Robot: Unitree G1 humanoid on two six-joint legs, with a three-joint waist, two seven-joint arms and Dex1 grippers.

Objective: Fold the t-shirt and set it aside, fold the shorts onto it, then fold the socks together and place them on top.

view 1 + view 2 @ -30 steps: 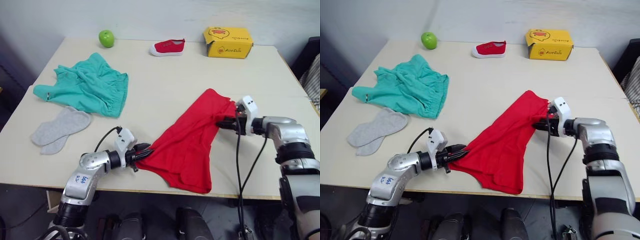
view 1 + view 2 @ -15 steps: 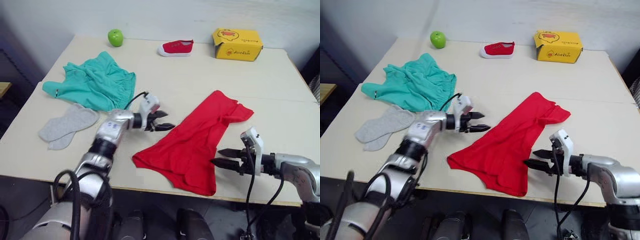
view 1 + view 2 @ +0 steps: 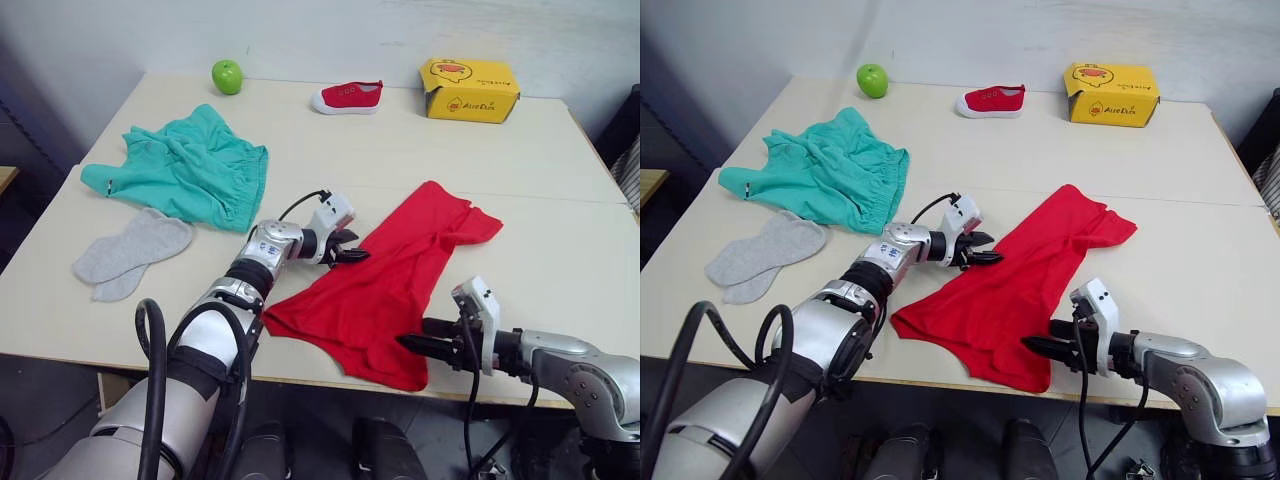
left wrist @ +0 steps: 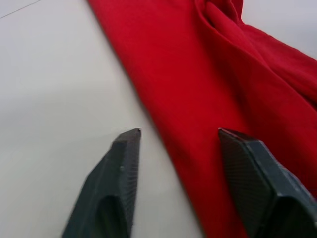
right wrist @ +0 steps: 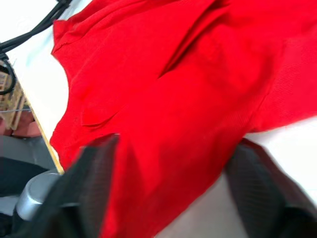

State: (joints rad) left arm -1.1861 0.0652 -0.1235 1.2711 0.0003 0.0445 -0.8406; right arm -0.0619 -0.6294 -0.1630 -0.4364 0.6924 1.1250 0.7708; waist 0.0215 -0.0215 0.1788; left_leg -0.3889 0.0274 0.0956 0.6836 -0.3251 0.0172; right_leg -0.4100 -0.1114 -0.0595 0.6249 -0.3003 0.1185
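Red t-shirt (image 3: 390, 285) lying crumpled near the table's (image 3: 560, 170) front edge, left gripper (image 3: 353, 252) spread wide at its left edge, empty, right gripper (image 3: 412, 336) spread wide over its front right corner, empty

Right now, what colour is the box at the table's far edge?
Yellow, with dark print; the box shows best in the left eye view.
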